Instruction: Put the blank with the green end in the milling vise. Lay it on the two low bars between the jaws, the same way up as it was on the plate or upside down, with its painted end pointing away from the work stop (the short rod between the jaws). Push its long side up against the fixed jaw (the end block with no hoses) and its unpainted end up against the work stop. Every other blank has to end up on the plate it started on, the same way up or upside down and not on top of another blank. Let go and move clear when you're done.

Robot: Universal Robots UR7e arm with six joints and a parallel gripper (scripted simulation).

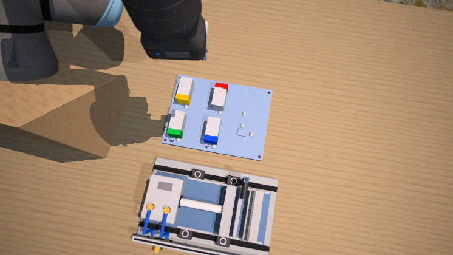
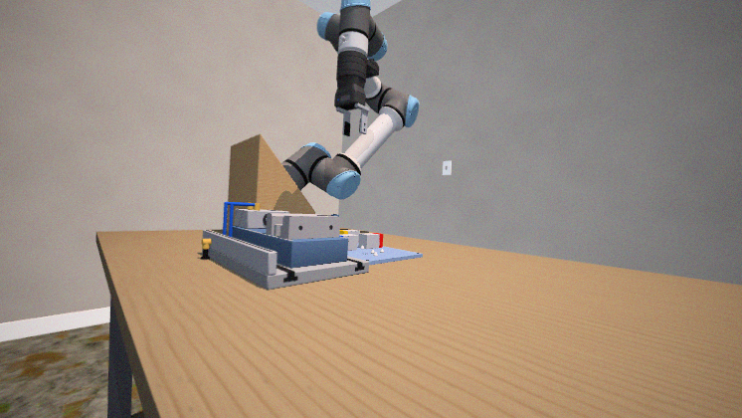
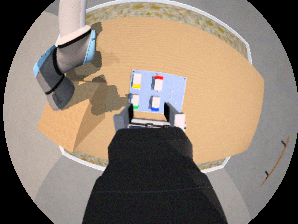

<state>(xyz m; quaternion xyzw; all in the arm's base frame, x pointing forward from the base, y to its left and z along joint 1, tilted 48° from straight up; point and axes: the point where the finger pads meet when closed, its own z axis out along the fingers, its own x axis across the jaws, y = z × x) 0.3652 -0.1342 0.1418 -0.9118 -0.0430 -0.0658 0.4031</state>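
The blank with the green end (image 1: 175,125) (image 3: 136,104) lies at the near left corner of the light blue plate (image 1: 250,104) (image 2: 399,255) (image 3: 176,90), with its green end toward the vise. My gripper (image 2: 355,120) (image 3: 148,108) is open and empty. It hangs high above the table, over the far side of the plate. In the top view only its dark body (image 1: 172,40) shows. The milling vise (image 1: 206,206) (image 2: 290,249) stands in front of the plate. Its work stop (image 1: 245,187) is a short dark rod beside the two low bars (image 1: 235,209). The fixed jaw (image 1: 256,209) is at the right end.
Blanks with a yellow end (image 1: 184,90), a red end (image 1: 219,95) and a blue end (image 1: 211,130) lie on the same plate. The vise's block with blue hoses (image 1: 163,198) is at its left. A large wooden wedge (image 1: 56,110) (image 2: 260,176) stands left of the plate, by the arm's base.
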